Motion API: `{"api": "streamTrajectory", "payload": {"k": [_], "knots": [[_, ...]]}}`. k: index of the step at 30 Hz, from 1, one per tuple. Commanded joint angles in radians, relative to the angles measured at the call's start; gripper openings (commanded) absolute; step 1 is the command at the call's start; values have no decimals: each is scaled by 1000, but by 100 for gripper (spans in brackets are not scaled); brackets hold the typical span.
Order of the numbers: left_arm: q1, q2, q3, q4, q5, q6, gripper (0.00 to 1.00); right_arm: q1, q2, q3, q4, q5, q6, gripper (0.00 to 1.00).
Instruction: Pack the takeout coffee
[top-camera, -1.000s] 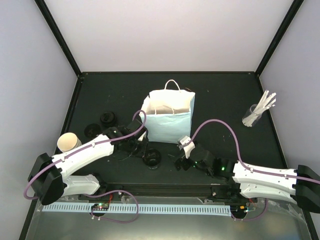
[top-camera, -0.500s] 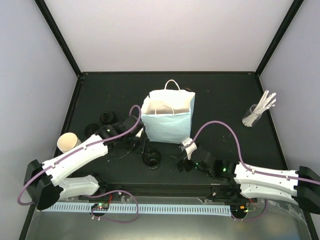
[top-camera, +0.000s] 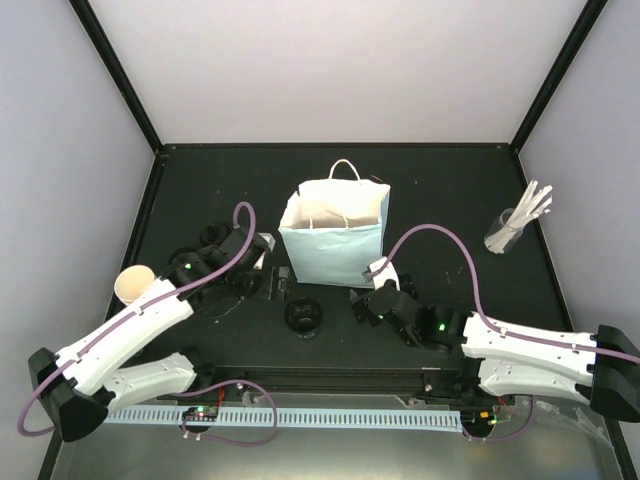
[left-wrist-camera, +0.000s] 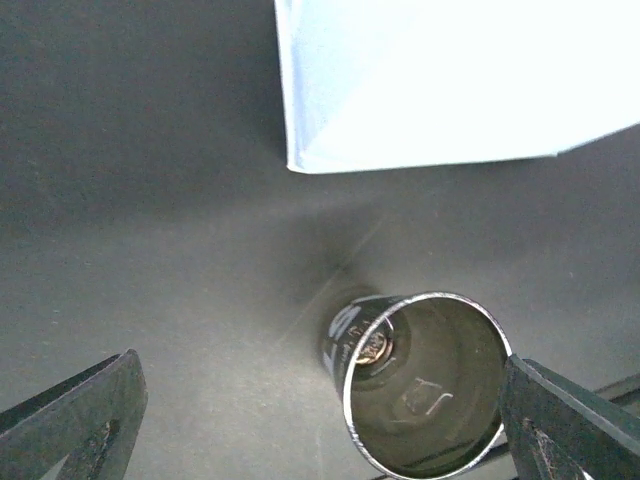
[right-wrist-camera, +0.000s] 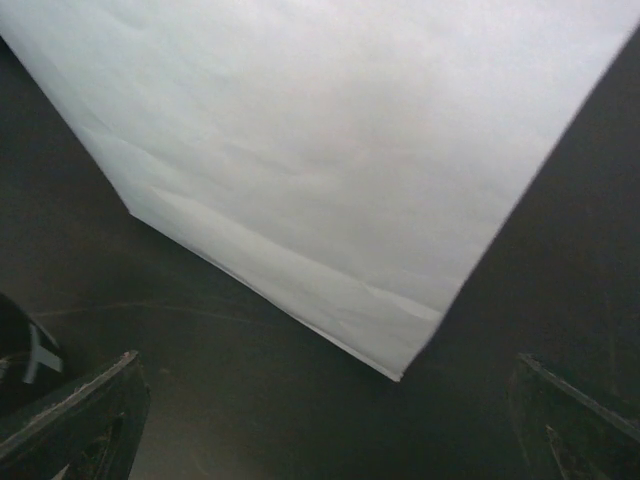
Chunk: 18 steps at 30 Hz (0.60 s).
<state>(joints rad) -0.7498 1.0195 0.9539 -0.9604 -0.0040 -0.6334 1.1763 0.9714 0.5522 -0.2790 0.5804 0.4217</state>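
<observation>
Between grasps, it seems: left gripper and right gripper both gape empty near the foot of the light-blue paper bag — the cream paper cup sits unlidded at the top view's mid-left, likely needing a reach and clamp next

I see a light-blue paper bag standing upright and open near mid-desk, its white handles raised. A clear glass of white sticks sits well apart from it, towards the black desk's far right corner.
</observation>
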Motion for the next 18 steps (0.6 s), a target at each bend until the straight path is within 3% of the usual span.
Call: {"api": "streamTrajectory", "payload": {"k": [1, 10, 15, 18], "knots": [[77, -63, 15, -36, -56, 55, 99, -4, -9, -10, -54, 99, 52, 100], [349, -104, 31, -83, -5, 221, 98, -6, -105, -59, -82, 210, 120, 100], [451, -56, 67, -91, -66, 273, 73, -7, -106, -83, -45, 197, 123, 100], [480, -2, 99, -79, -148, 273, 67, -6, -112, -91, -28, 181, 112, 100]]}}
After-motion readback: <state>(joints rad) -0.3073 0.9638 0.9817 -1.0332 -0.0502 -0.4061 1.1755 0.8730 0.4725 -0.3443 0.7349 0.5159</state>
